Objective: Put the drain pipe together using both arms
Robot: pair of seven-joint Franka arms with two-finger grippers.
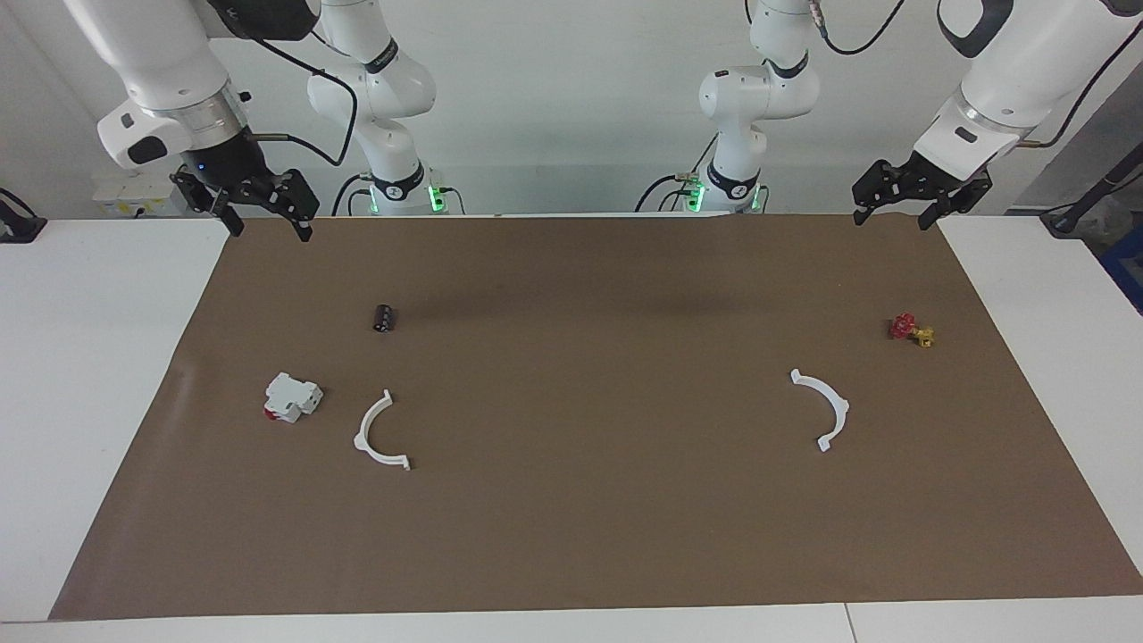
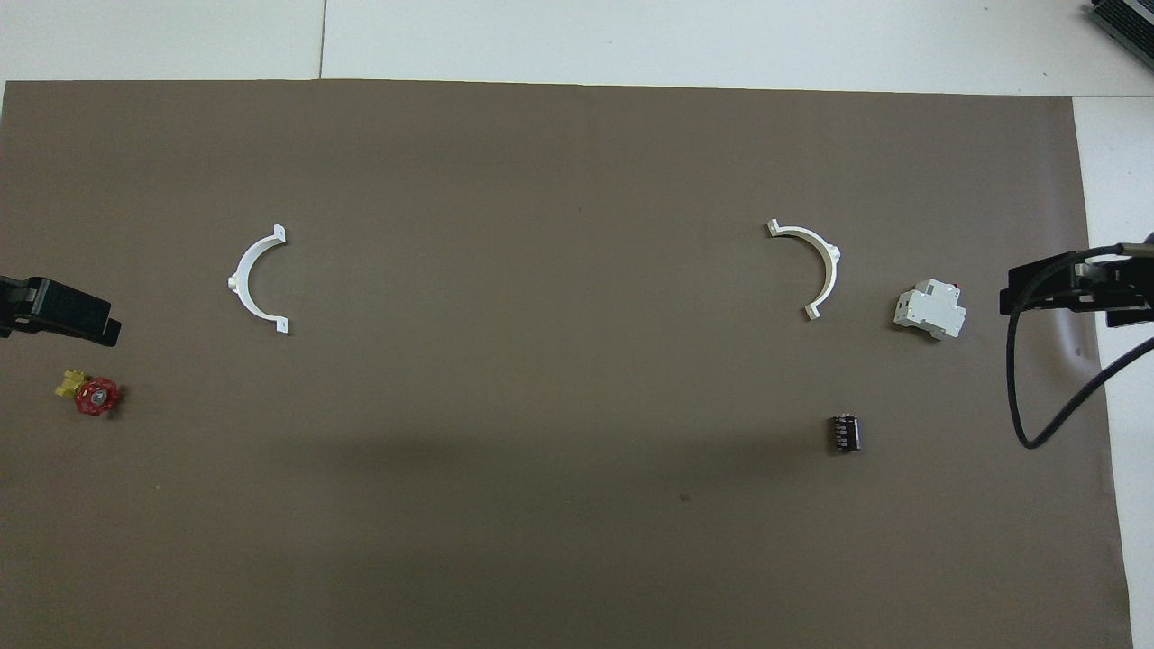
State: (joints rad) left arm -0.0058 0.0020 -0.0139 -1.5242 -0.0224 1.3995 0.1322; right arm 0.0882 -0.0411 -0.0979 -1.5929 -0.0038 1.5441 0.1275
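Note:
The drain pipe lies as two separate white half-ring arcs on the brown mat. One arc (image 1: 379,433) (image 2: 811,266) lies toward the right arm's end. The other arc (image 1: 826,406) (image 2: 252,279) lies toward the left arm's end. They are far apart, with bare mat between them. My right gripper (image 1: 268,230) (image 2: 1073,288) is open and empty, raised over the mat's edge at its own end. My left gripper (image 1: 893,219) (image 2: 54,311) is open and empty, raised over the mat's edge at its own end. Neither gripper touches an arc.
A white blocky part with a red end (image 1: 292,397) (image 2: 929,311) lies beside the arc at the right arm's end. A small black cylinder (image 1: 385,318) (image 2: 845,433) lies nearer to the robots. A small red and yellow valve (image 1: 911,330) (image 2: 93,394) lies at the left arm's end.

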